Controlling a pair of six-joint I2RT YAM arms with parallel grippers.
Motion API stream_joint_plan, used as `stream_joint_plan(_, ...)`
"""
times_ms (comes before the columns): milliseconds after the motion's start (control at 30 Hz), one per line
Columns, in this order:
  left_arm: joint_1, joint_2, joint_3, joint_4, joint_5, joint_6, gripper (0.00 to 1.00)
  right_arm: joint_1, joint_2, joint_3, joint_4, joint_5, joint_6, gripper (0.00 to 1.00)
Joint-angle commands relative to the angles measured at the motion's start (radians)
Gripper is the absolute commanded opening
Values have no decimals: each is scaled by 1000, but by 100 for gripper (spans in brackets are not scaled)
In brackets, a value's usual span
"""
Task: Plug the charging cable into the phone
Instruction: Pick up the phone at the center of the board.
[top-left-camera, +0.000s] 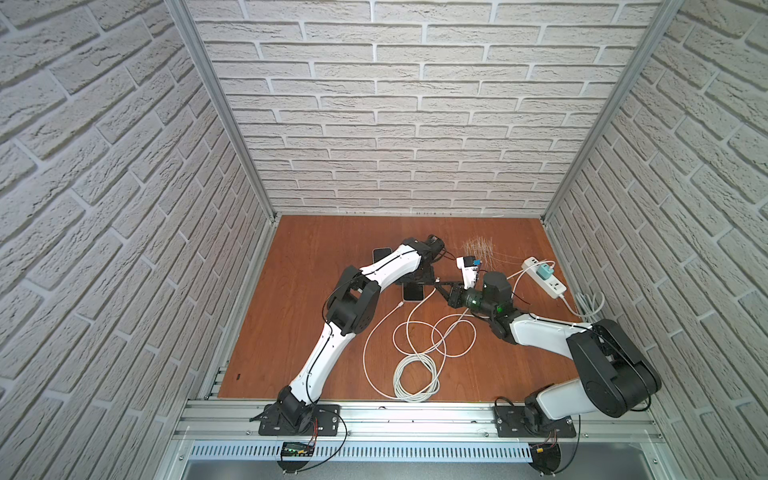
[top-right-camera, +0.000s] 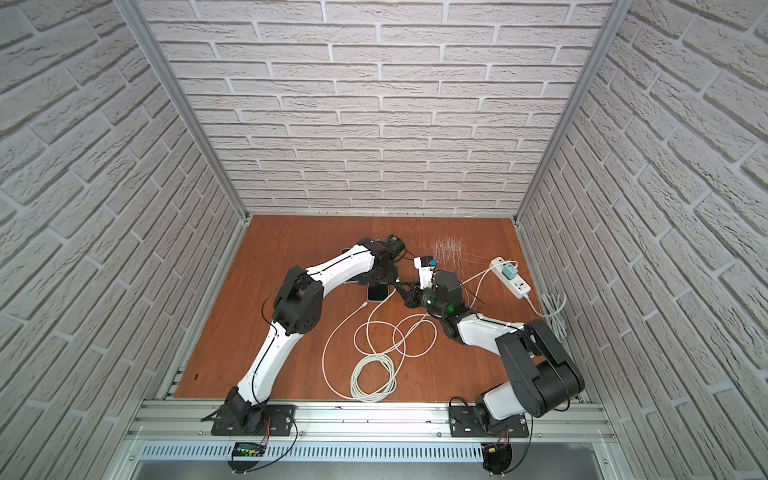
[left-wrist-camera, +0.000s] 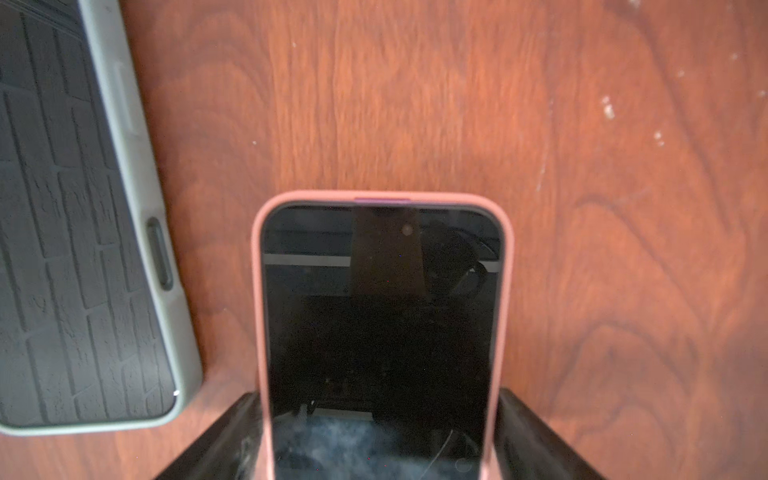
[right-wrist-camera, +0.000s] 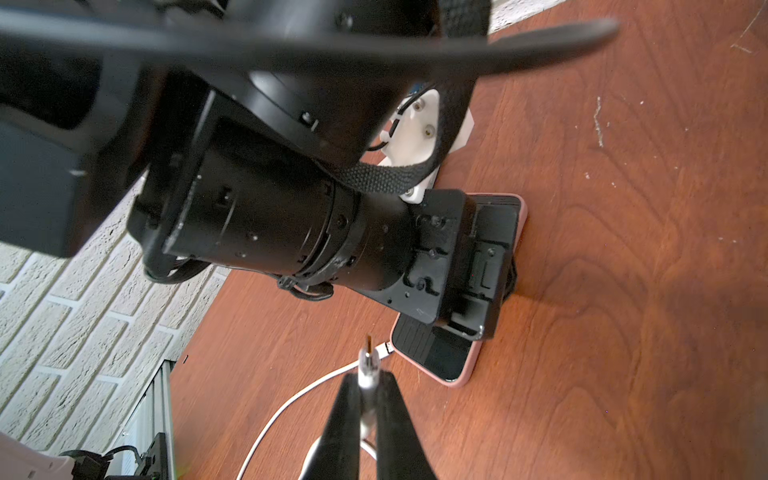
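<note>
Pink-cased phone (top-left-camera: 413, 293): lying flat and screen up on the wooden table (top-left-camera: 311, 257), about mid-table, with its far part hiding under the left arm's wrist in both top views.
Left gripper (left-wrist-camera: 377, 397): straddling the phone's middle, its jaws standing wide with one black finger (left-wrist-camera: 224, 440) sitting at each long edge of the case. Whether they are pressing on the case cannot be told.
Right gripper (right-wrist-camera: 368, 376): clamping fully down on the connector and hanging low over the table, just right of the phone's near end.
Connector (right-wrist-camera: 368, 365): white, being pinched between the two dark fingertips, its metal tip sticking out past them. The tip is standing clear of the phone and is not sitting in the port.
Charging cable (top-left-camera: 415, 374): white, lying in loose loops and one tight coil across the near part of the table.
Second cable end (top-left-camera: 400, 306): lying loose on the table, just near-left of the phone's near end.
Grey-cased phone (left-wrist-camera: 83, 249): lying face up to the far left of the pink one, apart from it.
Power strip (top-left-camera: 555, 286): lying at the far right, carrying a teal charger (top-left-camera: 543, 273).
</note>
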Motion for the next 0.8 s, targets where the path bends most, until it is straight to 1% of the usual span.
stream_joint_plan(0, -5, 28, -56, -101, 28, 6, 83, -3, 8, 21, 34, -11, 0, 3)
stream_joint_plan(100, -4, 29, -60, -106, 33, 3, 82, -4, 8, 20, 35, -13, 0, 3)
stream_joint_plan(167, -5, 25, -68, -103, 32, 4, 80, -3, 8, 21, 34, -13, 0, 3)
stream_joint_plan(267, -1, 23, -70, -99, 23, 4, 72, -3, 8, 20, 35, -13, -1, 3)
stream_joint_plan(367, 5, 10, -70, -85, 14, 4, 59, -4, 8, 20, 34, -14, 1, 3)
stream_joint_plan(433, 9, -8, -68, -68, 11, 3, 56, -4, 8, 21, 35, -14, -1, 3)
stream_joint_plan(467, 12, -21, -64, -60, 12, 1, 53, -4, 7, 20, 36, -14, 0, 3)
stream_joint_plan(500, 14, -40, -58, -44, 12, 0, 48, -4, 5, 19, 37, -14, 1, 3)
stream_joint_plan(700, 27, -155, -28, 71, -24, 0, 32, -3, -14, 4, 49, -17, -1, 3)
stream_joint_plan(767, 32, -181, 4, 89, -50, 1, 31, -4, -41, -9, 50, -22, -3, 3)
